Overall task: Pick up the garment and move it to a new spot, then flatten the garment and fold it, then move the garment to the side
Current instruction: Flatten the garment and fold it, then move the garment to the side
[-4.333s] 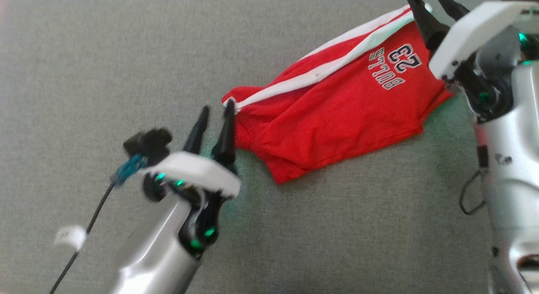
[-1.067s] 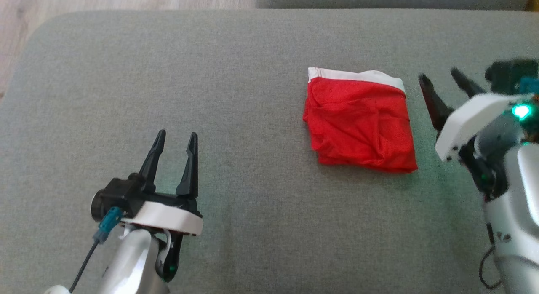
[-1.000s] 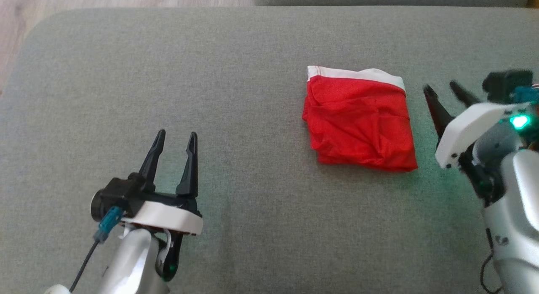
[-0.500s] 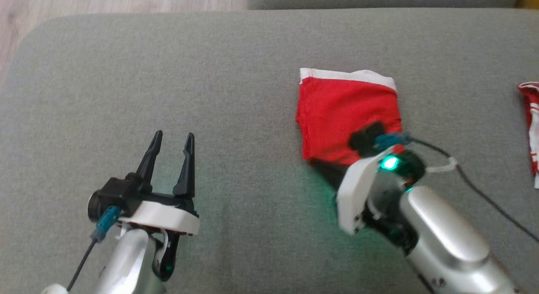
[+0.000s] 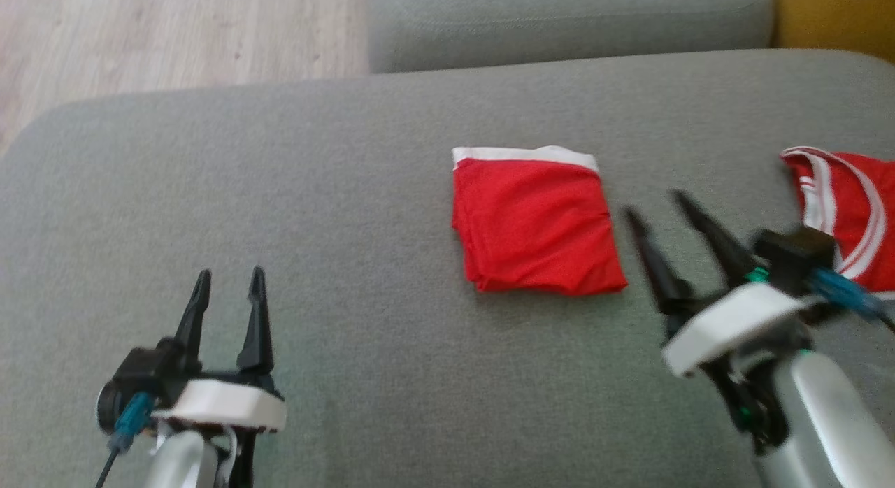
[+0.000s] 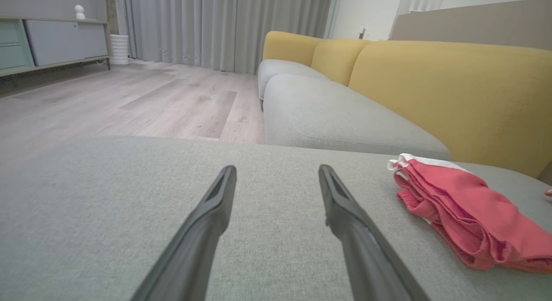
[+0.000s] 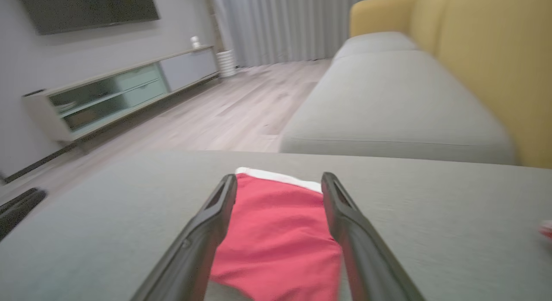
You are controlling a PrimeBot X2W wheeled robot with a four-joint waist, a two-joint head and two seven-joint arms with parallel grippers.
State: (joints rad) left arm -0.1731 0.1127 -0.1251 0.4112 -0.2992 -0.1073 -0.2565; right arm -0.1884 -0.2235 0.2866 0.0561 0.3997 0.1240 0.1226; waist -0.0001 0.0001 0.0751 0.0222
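On grey cushion, folded red garment lies free; left pincer, right pincer both spread

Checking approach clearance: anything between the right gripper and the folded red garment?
Nothing visible. The right gripper, jaws open, is just right of the folded garment, with only bare grey cushion between them.

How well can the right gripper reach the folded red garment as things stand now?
Probably yes. The right gripper is open, close beside the folded red garment, which lies straight ahead of it on the grey cushion, with nothing between them.
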